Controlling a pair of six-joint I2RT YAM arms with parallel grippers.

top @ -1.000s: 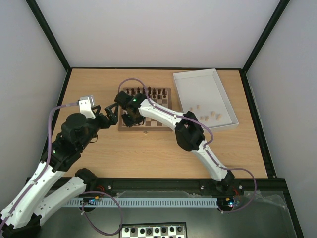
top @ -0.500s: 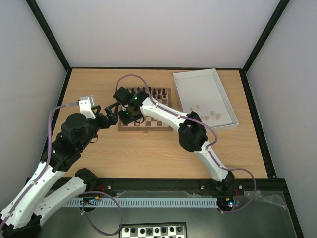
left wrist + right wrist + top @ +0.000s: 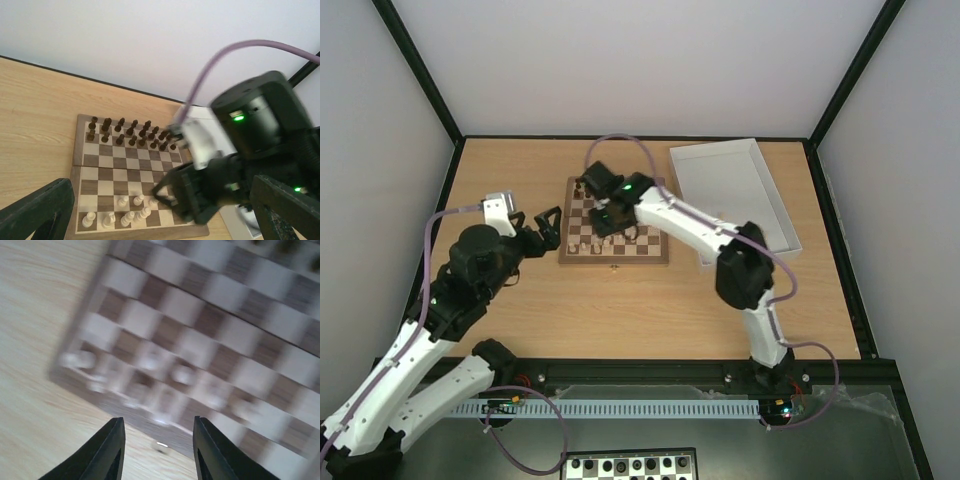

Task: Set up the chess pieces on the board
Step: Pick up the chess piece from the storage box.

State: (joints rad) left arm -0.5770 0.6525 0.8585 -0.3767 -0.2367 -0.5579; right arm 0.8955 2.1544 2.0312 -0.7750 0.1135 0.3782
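On the board (image 3: 116,166), cream chess pieces (image 3: 128,217) stand nearest, dark pieces (image 3: 132,134) farthest.

Left gripper (image 3: 536,222) spread wide, right gripper (image 3: 158,421) slightly parted.

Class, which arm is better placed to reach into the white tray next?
Right. The right gripper, partly open and empty, hangs over the board beside the tray; the left gripper sits off the board's opposite side.

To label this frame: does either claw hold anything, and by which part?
Nothing is held. The right claw is partly open and empty above the chessboard; the left claw is open and empty too.
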